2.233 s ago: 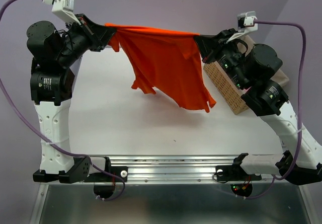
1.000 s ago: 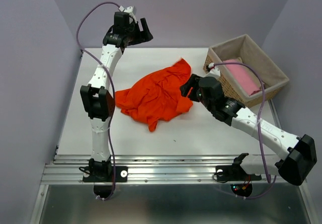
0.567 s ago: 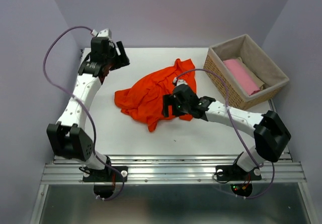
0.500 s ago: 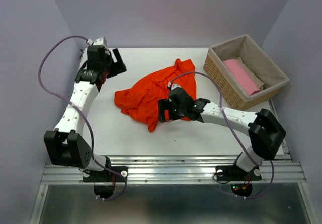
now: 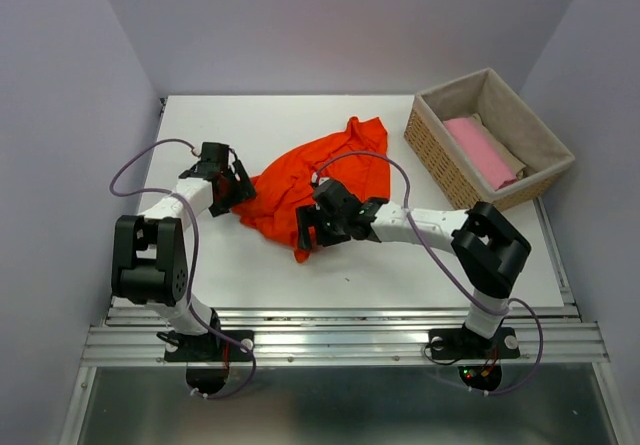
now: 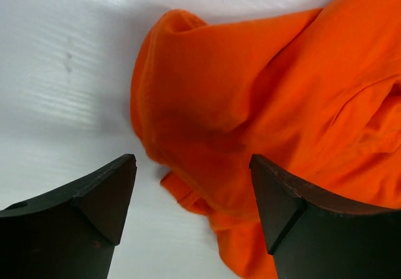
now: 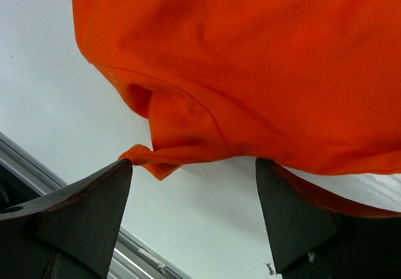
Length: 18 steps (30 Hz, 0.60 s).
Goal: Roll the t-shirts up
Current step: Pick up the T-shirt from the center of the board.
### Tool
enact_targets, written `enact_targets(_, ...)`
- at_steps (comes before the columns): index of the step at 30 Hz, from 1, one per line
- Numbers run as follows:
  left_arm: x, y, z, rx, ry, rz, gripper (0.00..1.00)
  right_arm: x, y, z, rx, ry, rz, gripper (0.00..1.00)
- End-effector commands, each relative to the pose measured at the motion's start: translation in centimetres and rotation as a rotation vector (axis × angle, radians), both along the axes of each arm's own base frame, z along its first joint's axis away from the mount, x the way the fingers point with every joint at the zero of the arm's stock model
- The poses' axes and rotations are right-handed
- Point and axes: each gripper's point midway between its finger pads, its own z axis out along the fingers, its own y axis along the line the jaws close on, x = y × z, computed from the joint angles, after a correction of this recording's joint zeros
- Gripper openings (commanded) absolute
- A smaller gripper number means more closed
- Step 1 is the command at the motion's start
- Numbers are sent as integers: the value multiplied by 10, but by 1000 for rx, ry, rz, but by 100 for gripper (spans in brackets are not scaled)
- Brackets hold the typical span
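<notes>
Left hand [image 5: 236,189] spread wide at orange t-shirt [image 5: 300,177] left edge; right hand [image 5: 307,229] likewise over near hem

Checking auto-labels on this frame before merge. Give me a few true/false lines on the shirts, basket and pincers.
1. The orange t-shirt lies crumpled on the table. True.
2. The left pincer is shut on the orange t-shirt. False: its jaws stand open around the shirt's left edge.
3. A pink t-shirt lies inside the wicker basket. True.
4. The right pincer is over the wicker basket. False: it is at the orange t-shirt's near edge, jaws open.
5. The orange t-shirt is rolled up. False: it is a loose heap, not yet rolled.
</notes>
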Motion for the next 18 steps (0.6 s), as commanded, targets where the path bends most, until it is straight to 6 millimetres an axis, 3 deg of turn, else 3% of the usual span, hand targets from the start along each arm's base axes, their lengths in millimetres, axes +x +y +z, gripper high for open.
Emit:
enact_targets(1,26,-11,-5,-59,-39,0,80,3,24,10,99,9,3,81)
enact_targets(2,27,-12,-12,-62,-22,-1,75,3,24,6,93,15,1,76)
enact_targets(5,34,-13,-8,-66,-37,5,47,5,25,1,86,17,-3,59)
enact_targets(7,37,-10,-1,-54,-46,3,2,5,26,0,87,19,2,39)
enact_targets(8,39,-9,2,-45,-42,2,0,6,28,1,92,18,7,29)
enact_targets(9,49,-8,17,-37,-74,1,0,0,32,3,100,22,27,13)
enact_targets(10,51,-5,23,-18,-80,3,0,0,33,5,107,20,36,8)
enact_targets(11,62,-5,45,-21,-132,2,0,-3,38,15,137,17,65,1)
enact_targets(13,70,6,69,31,-181,30,0,-10,45,27,176,9,109,1)
enact_targets(14,83,7,97,29,-248,35,0,-16,50,34,200,4,137,1)
enact_targets(16,91,9,120,33,-285,35,0,-26,60,54,266,-13,198,1)
enact_targets(17,105,8,148,31,-347,34,0,-33,67,64,302,-19,233,1)
enact_targets(18,110,7,160,28,-370,30,0,-38,71,71,322,-24,251,1)
